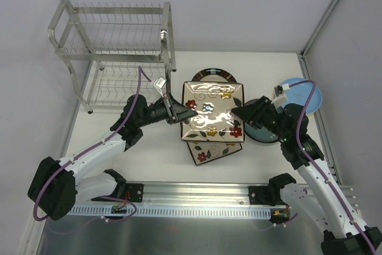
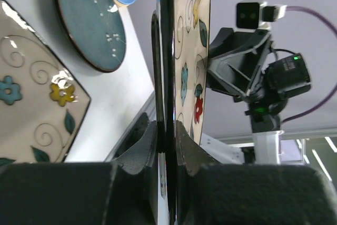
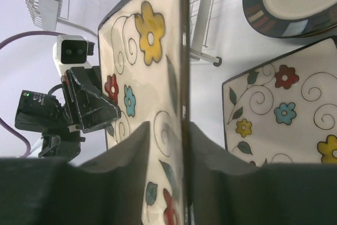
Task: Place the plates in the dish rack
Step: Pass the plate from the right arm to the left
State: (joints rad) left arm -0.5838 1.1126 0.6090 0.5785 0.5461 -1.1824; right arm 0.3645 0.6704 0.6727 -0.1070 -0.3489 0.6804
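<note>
A square cream floral plate (image 1: 210, 111) with dark edges hangs above the table, held by its left edge. My left gripper (image 1: 177, 111) is shut on its left edge; in the left wrist view the plate (image 2: 185, 72) stands edge-on between the pads of that gripper (image 2: 167, 126). My right gripper (image 1: 237, 113) is opening on its right edge; the right wrist view shows that gripper (image 3: 167, 127) with the plate (image 3: 142, 61) between its fingers. A second square floral plate (image 1: 222, 147) lies on the table beneath. The silver dish rack (image 1: 113, 52) stands at the back left with nothing in it.
A round dark-rimmed cream plate (image 1: 212, 75) lies behind the held plate. A dark teal plate (image 1: 261, 132) sits under my right arm, with a light blue plate (image 1: 305, 94) behind it at the right table edge. White walls enclose the table.
</note>
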